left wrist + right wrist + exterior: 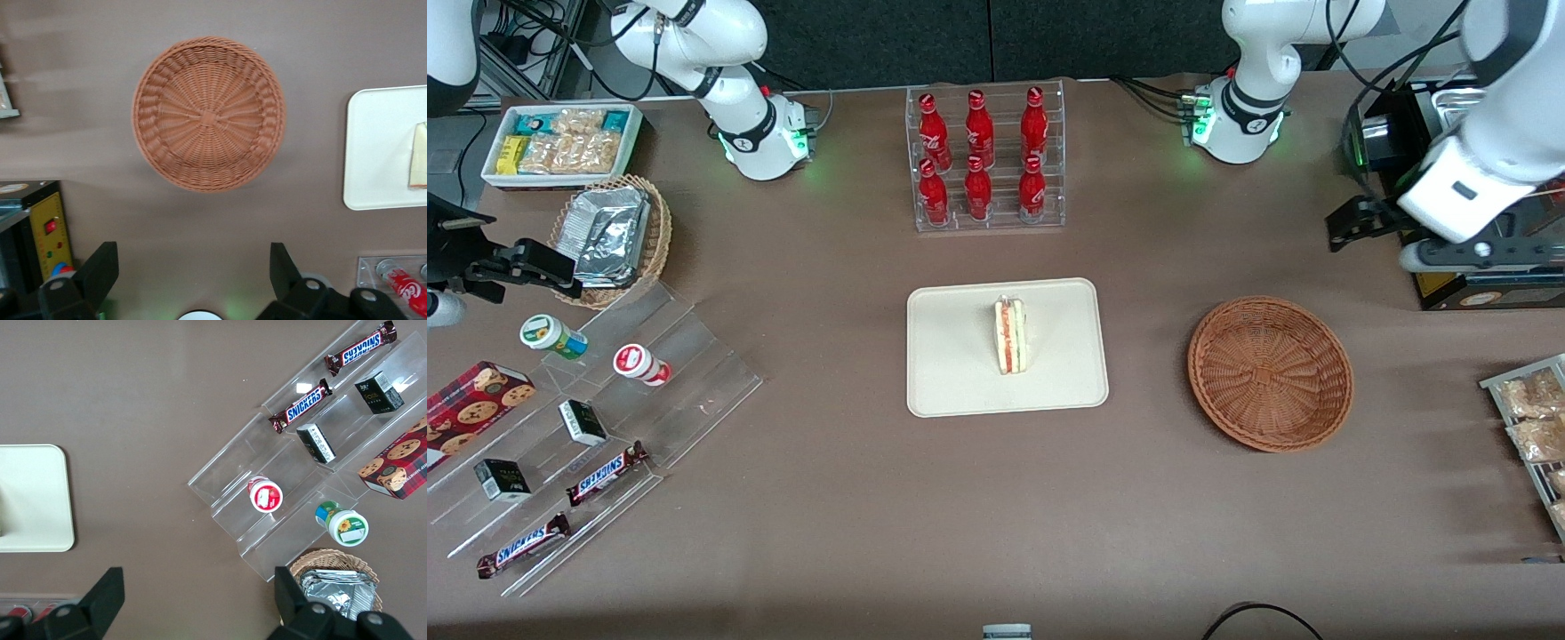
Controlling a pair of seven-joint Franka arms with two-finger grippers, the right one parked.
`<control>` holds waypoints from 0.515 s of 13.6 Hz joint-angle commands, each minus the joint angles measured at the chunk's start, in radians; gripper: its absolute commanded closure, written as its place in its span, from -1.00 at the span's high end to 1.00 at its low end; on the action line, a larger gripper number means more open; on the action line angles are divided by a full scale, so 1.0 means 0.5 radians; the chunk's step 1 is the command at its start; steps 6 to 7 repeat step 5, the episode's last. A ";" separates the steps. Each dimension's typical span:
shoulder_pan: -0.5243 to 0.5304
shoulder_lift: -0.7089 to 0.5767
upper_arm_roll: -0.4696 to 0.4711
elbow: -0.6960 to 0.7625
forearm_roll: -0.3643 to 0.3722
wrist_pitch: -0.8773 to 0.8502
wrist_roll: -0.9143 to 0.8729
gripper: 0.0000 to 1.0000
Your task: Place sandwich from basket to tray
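Note:
The sandwich (1010, 336), a pale wedge with red and green filling, stands on the cream tray (951, 356) at the table's middle. The reddish-brown wicker basket (1270, 373) sits beside the tray toward the working arm's end, with nothing in it. My left gripper (1343, 227) hangs open and holds nothing, above the table and farther from the front camera than the basket. The left wrist view looks down between the black fingers (100, 270) of the gripper (193, 267) at the basket (208, 113), the tray (380, 153) and one edge of the sandwich (419, 157).
A clear rack of red bottles (987, 160) stands farther back than the tray. A black box with a yellow panel (1476, 284) and a rack of snack packets (1534, 418) lie near the working arm. A clear stepped shelf (676, 391) and a foil-filled tan basket (614, 236) lie toward the parked arm's end.

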 commanded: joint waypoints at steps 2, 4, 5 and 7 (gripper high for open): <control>0.015 -0.060 0.019 0.000 -0.033 -0.049 0.058 1.00; 0.012 -0.060 0.016 0.070 -0.033 -0.144 0.055 1.00; 0.012 -0.060 0.016 0.098 -0.030 -0.181 0.055 1.00; 0.012 -0.060 0.016 0.098 -0.030 -0.181 0.055 1.00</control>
